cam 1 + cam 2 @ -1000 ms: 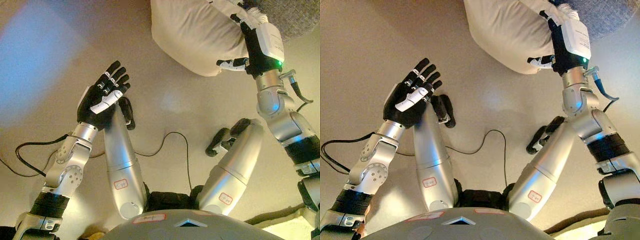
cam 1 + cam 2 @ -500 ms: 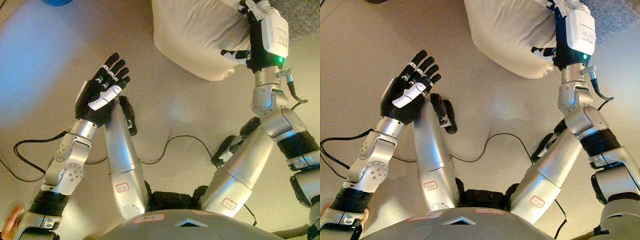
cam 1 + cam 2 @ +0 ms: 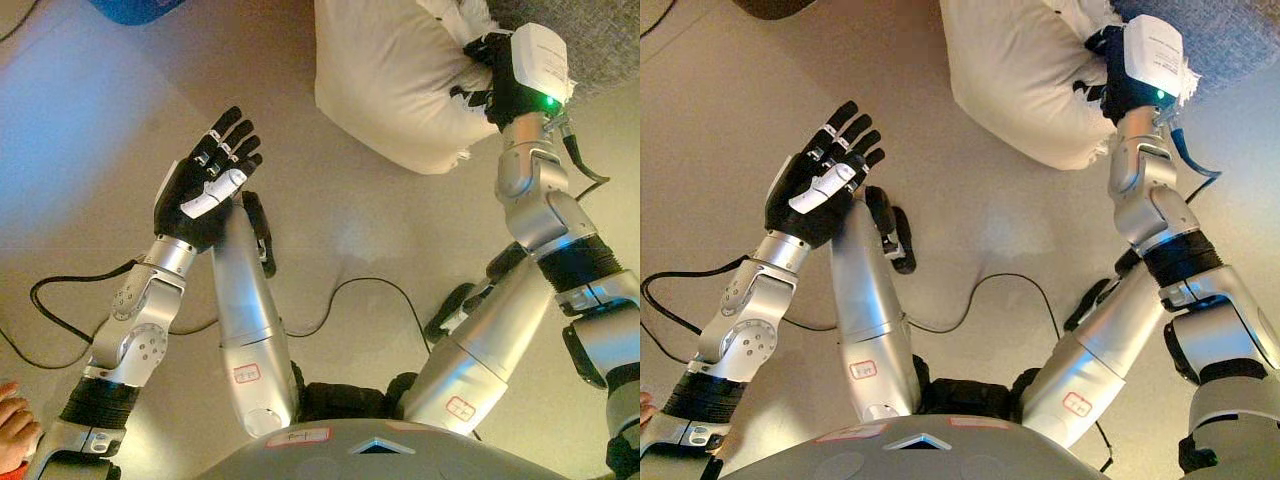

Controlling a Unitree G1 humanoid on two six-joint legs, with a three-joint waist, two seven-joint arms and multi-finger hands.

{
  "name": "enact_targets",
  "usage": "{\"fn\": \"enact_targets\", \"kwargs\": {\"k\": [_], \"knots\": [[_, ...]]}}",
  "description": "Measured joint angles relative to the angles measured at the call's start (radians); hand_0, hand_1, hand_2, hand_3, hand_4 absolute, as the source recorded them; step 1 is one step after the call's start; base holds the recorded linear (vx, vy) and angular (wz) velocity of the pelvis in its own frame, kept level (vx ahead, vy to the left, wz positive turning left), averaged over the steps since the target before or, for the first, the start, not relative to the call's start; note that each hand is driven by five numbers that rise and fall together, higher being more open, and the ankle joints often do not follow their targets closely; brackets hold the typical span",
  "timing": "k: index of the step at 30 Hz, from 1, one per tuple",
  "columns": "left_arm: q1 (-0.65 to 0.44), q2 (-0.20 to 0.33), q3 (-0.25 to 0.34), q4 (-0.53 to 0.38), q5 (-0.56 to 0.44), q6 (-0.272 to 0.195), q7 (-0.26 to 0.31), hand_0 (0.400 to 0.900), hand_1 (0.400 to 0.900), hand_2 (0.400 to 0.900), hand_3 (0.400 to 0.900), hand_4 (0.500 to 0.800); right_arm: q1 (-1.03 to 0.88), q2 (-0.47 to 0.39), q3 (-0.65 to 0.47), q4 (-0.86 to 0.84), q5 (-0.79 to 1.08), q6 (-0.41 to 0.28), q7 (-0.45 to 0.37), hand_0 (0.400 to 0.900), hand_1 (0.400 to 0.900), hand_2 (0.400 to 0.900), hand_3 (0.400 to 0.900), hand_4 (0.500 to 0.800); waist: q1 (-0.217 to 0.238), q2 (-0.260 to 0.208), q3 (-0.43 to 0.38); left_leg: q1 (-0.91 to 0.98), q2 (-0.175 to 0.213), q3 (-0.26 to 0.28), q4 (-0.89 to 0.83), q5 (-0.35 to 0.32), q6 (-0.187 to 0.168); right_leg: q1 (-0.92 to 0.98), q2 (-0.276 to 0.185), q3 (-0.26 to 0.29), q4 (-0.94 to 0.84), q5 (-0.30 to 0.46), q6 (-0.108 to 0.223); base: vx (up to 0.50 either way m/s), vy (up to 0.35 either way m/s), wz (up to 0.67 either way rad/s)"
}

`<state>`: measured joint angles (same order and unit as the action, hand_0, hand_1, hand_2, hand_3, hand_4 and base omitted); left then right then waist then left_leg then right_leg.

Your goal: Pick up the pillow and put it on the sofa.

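A cream pillow (image 3: 395,80) rests on the beige floor at the top middle of the view. My right hand (image 3: 487,85) is closing on the pillow's right edge, bunching the cloth, beside the grey sofa (image 3: 590,40) at the top right corner. The same shows in the right eye view, with the right hand (image 3: 1105,75) closing on the pillow next to the sofa (image 3: 1230,35). My left hand (image 3: 207,180) is open and empty, palm up, above the floor at the left.
A blue object (image 3: 135,8) lies at the top left edge. A person's fingers (image 3: 12,425) show at the bottom left corner. Open beige floor (image 3: 340,220) lies between my arms.
My right hand has moved down and started closing on the pillow's edge. The camera has shifted. A person's fingers have come in at the bottom left. My left hand stays idle.
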<state>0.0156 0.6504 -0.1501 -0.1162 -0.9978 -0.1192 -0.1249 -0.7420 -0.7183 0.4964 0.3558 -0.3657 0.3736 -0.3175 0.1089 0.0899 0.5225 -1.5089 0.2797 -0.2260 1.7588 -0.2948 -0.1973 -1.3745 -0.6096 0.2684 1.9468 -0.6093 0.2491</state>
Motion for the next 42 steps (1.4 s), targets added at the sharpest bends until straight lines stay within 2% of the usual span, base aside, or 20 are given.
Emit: {"fn": "enact_targets", "kwargs": {"k": [13, 16, 18, 21, 23, 27, 30, 32, 36, 39, 42], "knots": [[-0.003, -0.020, -0.021, 0.000, 0.001, 0.011, 0.032, 0.900, 0.900, 0.900, 0.900, 0.800, 0.011, 0.034, 0.008, 0.036, 0.000, 0.040, 0.026, 0.400, 0.400, 0.400, 0.400, 0.500, 0.006, 0.006, 0.000, 0.033, 0.001, 0.000, 0.020, -0.013, 0.013, 0.054, -0.030, -0.003, 0.002, -0.008, 0.002, 0.03, 0.007, 0.00], [-0.005, -0.020, -0.024, 0.001, 0.000, 0.011, 0.038, 0.900, 0.900, 0.900, 0.900, 0.800, 0.012, 0.038, 0.008, 0.036, -0.001, 0.039, 0.025, 0.400, 0.400, 0.400, 0.400, 0.500, 0.007, 0.006, 0.000, 0.037, 0.003, 0.000, -0.006, -0.013, 0.013, 0.067, -0.031, -0.027, -0.020, -0.008, 0.002, -0.13, -0.009, -0.07], [-0.025, -0.024, -0.042, 0.022, 0.000, 0.010, 0.045, 0.900, 0.900, 0.900, 0.900, 0.800, 0.011, 0.044, 0.006, 0.038, -0.001, 0.037, 0.017, 0.400, 0.400, 0.400, 0.400, 0.500, 0.008, 0.006, -0.001, 0.052, 0.005, 0.018, -0.082, -0.007, 0.021, 0.094, -0.030, -0.085, -0.085, -0.005, -0.004, -0.19, -0.023, -0.11], [-0.050, -0.049, -0.077, 0.077, 0.000, 0.012, 0.058, 0.900, 0.900, 0.900, 0.900, 0.800, 0.010, 0.066, 0.006, 0.054, 0.000, 0.022, 0.007, 0.400, 0.400, 0.400, 0.400, 0.500, 0.008, 0.002, -0.002, 0.131, 0.024, 0.073, -0.269, 0.067, 0.035, 0.168, -0.024, -0.194, -0.253, 0.058, -0.037, -0.15, 0.012, -0.14], [-0.035, -0.071, -0.104, 0.087, 0.000, 0.013, 0.074, 0.900, 0.900, 0.900, 0.900, 0.800, 0.012, 0.083, 0.006, 0.058, 0.000, 0.008, -0.001, 0.400, 0.400, 0.400, 0.400, 0.500, 0.025, 0.001, -0.002, 0.207, 0.035, 0.110, -0.389, 0.086, 0.035, 0.236, -0.009, -0.262, -0.392, 0.119, -0.035, -0.12, 0.027, -0.14], [-0.044, -0.120, -0.124, 0.105, 0.001, 0.012, 0.095, 0.900, 0.900, 0.900, 0.900, 0.800, 0.016, 0.094, -0.022, 0.036, -0.002, 0.004, -0.006, 0.400, 0.400, 0.400, 0.400, 0.500, 0.027, 0.000, -0.001, 0.313, 0.030, 0.149, -0.560, 0.112, 0.039, 0.358, 0.012, -0.347, -0.600, 0.199, -0.027, -0.16, 0.013, -0.08], [-0.070, -0.140, -0.121, 0.105, 0.002, 0.006, 0.110, 0.900, 0.900, 0.900, 0.900, 0.800, 0.027, 0.087, -0.036, 0.003, -0.002, 0.002, -0.006, 0.400, 0.400, 0.400, 0.400, 0.500, 0.028, -0.004, 0.000, 0.422, 0.017, 0.198, -0.728, 0.165, 0.059, 0.477, 0.040, -0.394, -0.791, 0.269, -0.016, -0.05, -0.024, -0.09], [-0.069, -0.143, -0.113, 0.107, 0.007, 0.006, 0.126, 0.900, 0.900, 0.900, 0.900, 0.800, 0.067, 0.068, -0.036, -0.047, -0.002, -0.005, -0.005, 0.400, 0.400, 0.400, 0.400, 0.500, 0.033, -0.006, -0.001, 0.537, 0.008, 0.222, -0.869, 0.210, 0.059, 0.599, 0.066, -0.427, -0.946, 0.321, -0.001, -0.02, -0.045, -0.05], [-0.042, -0.140, -0.059, 0.101, 0.012, 0.009, 0.146, 0.900, 0.900, 0.900, 0.900, 0.800, 0.161, 0.014, -0.085, -0.186, -0.002, -0.049, -0.006, 0.400, 0.400, 0.400, 0.400, 0.500, 0.038, -0.028, 0.000, 0.783, -0.020, 0.258, -1.131, 0.286, 0.056, 0.839, 0.103, -0.505, -1.225, 0.426, -0.001, 0.04, -0.038, -0.05], [-0.024, -0.139, -0.048, 0.096, 0.023, 0.033, 0.163, 0.900, 0.900, 0.900, 0.900, 0.800, 0.242, -0.034, -0.152, -0.286, -0.002, -0.071, -0.006, 0.400, 0.400, 0.400, 0.400, 0.500, 0.035, -0.057, -0.004, 0.920, -0.034, 0.258, -1.258, 0.317, 0.048, 0.979, 0.121, -0.551, -1.366, 0.474, -0.004, 0.10, -0.057, -0.06], [-0.023, -0.147, -0.044, 0.089, 0.053, 0.104, 0.199, 0.900, 0.900, 0.900, 0.900, 0.800, 0.327, -0.066, -0.244, -0.397, 0.003, -0.100, -0.005, 0.400, 0.400, 0.400, 0.400, 0.500, 0.027, -0.089, -0.006, 1.019, -0.020, 0.260, -1.348, 0.332, 0.031, 1.095, 0.152, -0.603, -1.479, 0.511, -0.005, 0.24, -0.095, -0.10]]}}
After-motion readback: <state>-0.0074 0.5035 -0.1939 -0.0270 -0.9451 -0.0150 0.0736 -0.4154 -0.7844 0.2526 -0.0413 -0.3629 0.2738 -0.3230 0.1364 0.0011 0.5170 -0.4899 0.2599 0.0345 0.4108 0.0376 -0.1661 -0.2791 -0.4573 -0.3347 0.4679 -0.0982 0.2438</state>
